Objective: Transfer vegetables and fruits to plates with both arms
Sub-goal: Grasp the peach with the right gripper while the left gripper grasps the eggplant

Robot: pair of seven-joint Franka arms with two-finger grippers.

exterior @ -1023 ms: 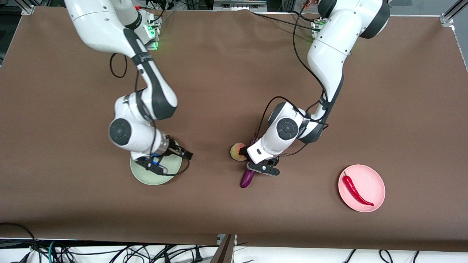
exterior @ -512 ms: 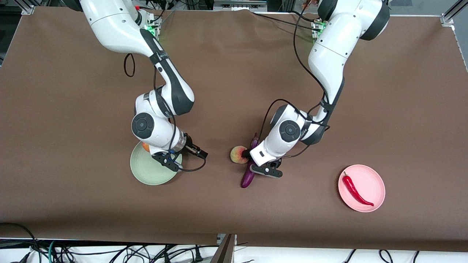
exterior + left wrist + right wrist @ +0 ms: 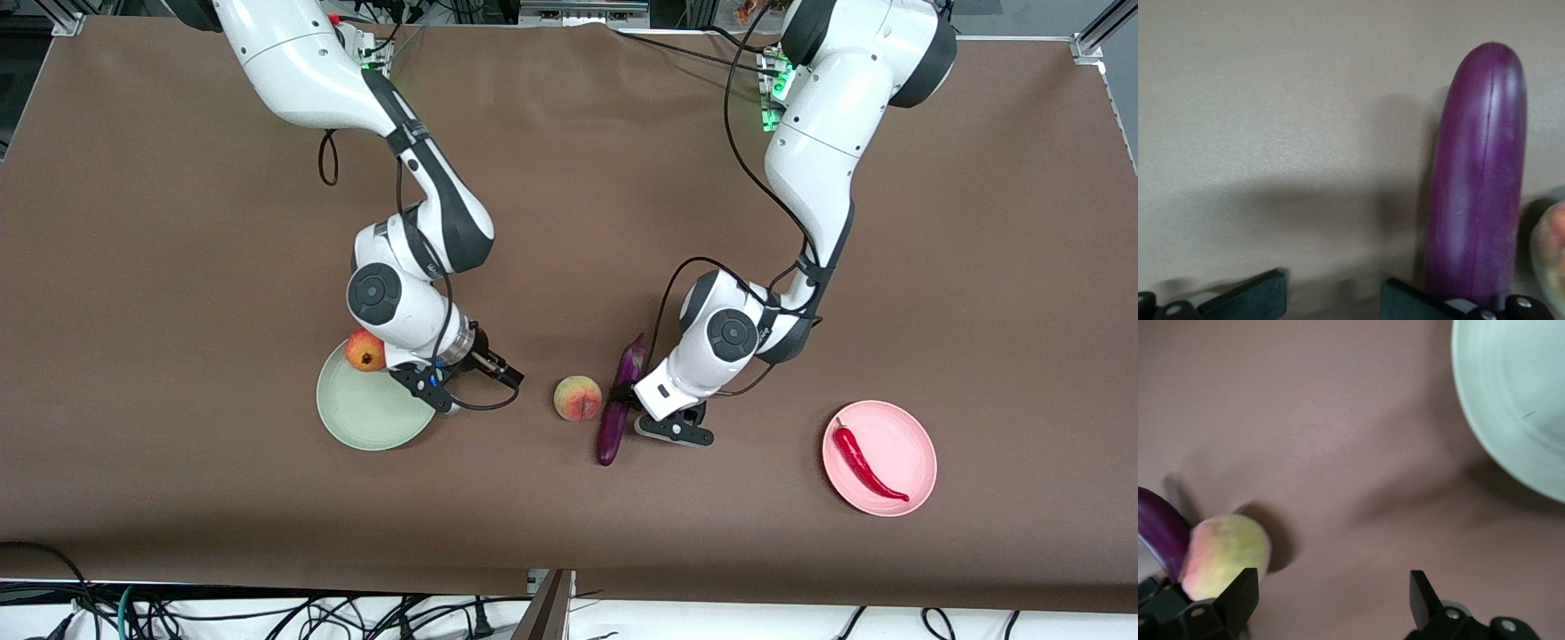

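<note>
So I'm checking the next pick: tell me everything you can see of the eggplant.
The long slim glossy purple eggplant lies flat on the brown table cover, its darker stem end pointing toward the robots' bases. A faint seam runs along its smooth skin. The yellowish-pink peach sits close beside it. The left pincer is down at its side; contact cannot be told.

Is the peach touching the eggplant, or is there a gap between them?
There is a gap. In the front view the peach sits right beside the eggplant with a narrow gap; in the left wrist view a narrow, shadowed gap shows too.
</note>
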